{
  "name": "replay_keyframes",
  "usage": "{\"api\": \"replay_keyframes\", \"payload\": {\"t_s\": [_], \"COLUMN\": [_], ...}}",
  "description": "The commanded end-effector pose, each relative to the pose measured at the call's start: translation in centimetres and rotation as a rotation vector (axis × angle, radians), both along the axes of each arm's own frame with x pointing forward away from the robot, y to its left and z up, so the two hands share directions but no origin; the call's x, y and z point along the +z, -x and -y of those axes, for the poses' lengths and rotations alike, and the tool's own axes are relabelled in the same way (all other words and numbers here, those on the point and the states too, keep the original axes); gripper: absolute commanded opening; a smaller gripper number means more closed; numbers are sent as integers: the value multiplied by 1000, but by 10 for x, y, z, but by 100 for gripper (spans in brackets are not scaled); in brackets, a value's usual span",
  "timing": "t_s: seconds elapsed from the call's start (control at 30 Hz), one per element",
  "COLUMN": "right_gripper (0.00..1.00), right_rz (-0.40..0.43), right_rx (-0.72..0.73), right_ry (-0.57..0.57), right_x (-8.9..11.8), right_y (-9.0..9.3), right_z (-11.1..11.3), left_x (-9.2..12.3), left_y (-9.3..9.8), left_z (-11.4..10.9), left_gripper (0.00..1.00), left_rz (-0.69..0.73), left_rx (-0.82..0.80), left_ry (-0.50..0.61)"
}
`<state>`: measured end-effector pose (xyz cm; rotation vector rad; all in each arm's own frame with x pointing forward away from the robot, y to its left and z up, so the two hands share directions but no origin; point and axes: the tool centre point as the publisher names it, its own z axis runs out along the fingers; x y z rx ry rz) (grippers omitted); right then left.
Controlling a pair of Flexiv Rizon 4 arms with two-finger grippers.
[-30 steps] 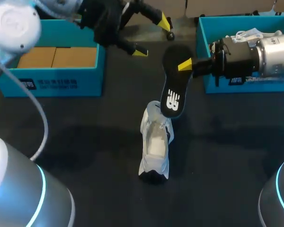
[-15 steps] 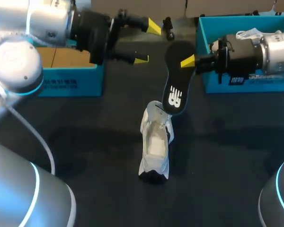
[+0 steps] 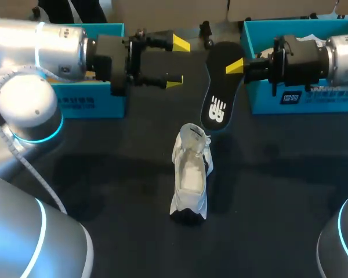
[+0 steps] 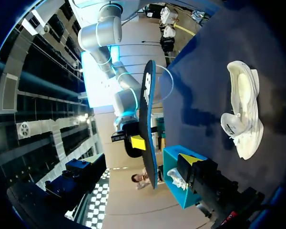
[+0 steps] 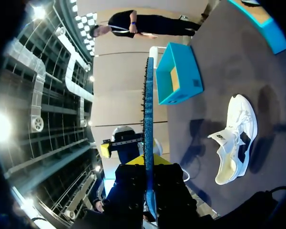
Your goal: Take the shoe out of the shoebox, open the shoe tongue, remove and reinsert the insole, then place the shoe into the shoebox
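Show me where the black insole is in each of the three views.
Head view: the black insole, held by the right end effector, beyond the white shoe.
Left wrist view: edge-on, ahead of the left end effector.
Right wrist view: edge-on, between its fingers.
Landmark: the white shoe.

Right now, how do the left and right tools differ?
Left tool is open, right tool shut. Left tool is empty, right tool holds the black insole. Both hover above the table, pointing toward each other.
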<state>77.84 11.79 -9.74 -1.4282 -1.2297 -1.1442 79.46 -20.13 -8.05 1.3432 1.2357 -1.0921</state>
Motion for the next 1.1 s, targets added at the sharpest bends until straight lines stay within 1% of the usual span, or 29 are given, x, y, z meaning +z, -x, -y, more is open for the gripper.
{"api": "replay_keyframes", "payload": {"t_s": [0.03,0.27,0.43,0.47,0.57,0.63,0.7,0.77,0.8,0.87,0.97,1.07,1.1], "right_gripper": [0,0,0,0,0,0,0,0,0,0,0,0,0], "right_rz": [-2,-3,2,4,6,7,8,9,9,11,15,17,17], "right_rx": [0,9,11,9,2,1,3,5,6,7,2,0,0], "right_ry": [1,-4,-2,-2,-4,-6,-7,-7,-7,-7,-5,-3,-2], "right_x": [4,8,9,9,8,8,7,8,8,8,8,9,9], "right_y": [-4,-8,-6,-6,-5,-4,-4,-3,-3,-2,-1,-1,-1], "right_z": [-12,-24,-28,-29,-31,-33,-34,-36,-36,-36,-36,-36,-36], "left_x": [-7,-6,-7,-7,-8,-8,-7,-7,-7,-7,-8,-10,-11], "left_y": [-7,-16,-25,-26,-29,-31,-31,-32,-32,-32,-31,-31,-31], "left_z": [15,30,38,39,43,45,46,48,49,50,51,52,51], "left_gripper": [100,100,100,97,95,90,89,85,81,72,53,44,44], "left_rz": [-7,-24,-22,-26,-30,-41,-35,-36,-36,-33,-33,-35,-36], "left_rx": [-3,-10,-21,-23,-25,-21,-23,-24,-27,-33,-39,-41,-41], "left_ry": [51,93,105,107,113,118,121,124,123,124,125,123,123]}}
